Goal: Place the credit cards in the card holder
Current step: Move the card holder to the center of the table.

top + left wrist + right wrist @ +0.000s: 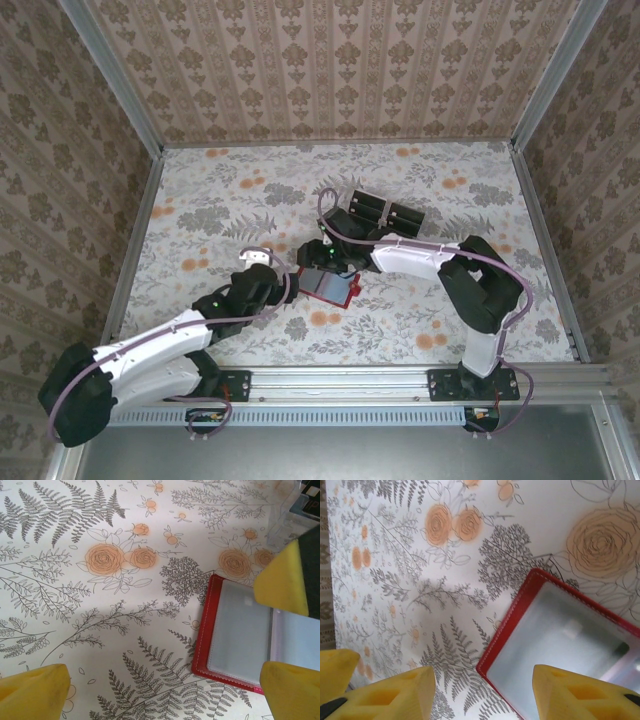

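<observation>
A: Where's the small red square folding wallet [330, 288]?
B: Mid-table, lying open and flat on the floral-print table sheet [200, 215]. Pale inner pockets face up [235, 630].
A: Left gripper [162, 692]?
B: Spread wide, nothing btwn the fingers. It's at the wallet's left edge, w/ one yellow pad over the wallet's corner.
A: Right gripper [485, 695]?
B: Abt half spread, pinching nothing I can see. The wallet's red corner [520, 610] shows in the gap.
A: Thin black rectangular cards [366, 208]?
B: Farther back, behind the right arm, apart from the wallet. Can't tell what they're sitting in.
</observation>
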`<action>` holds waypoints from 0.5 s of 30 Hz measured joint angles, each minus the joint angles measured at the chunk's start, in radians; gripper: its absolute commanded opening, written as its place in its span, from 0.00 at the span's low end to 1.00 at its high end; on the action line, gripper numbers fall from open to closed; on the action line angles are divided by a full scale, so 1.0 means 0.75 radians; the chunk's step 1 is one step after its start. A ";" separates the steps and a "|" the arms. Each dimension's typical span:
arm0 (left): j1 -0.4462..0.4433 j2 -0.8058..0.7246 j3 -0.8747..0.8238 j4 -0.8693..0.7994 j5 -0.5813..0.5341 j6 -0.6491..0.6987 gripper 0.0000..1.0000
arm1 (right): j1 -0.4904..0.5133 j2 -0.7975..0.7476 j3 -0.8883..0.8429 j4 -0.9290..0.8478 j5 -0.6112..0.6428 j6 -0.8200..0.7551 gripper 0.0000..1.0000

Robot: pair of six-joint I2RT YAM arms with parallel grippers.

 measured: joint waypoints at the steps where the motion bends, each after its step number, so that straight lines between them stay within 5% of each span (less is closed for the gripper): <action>1: 0.002 0.006 0.000 -0.003 0.002 0.000 1.00 | 0.002 0.000 -0.019 0.003 0.000 -0.003 0.55; 15: 0.002 0.032 0.003 -0.013 0.016 0.000 1.00 | 0.034 0.017 -0.133 -0.058 -0.073 -0.205 0.53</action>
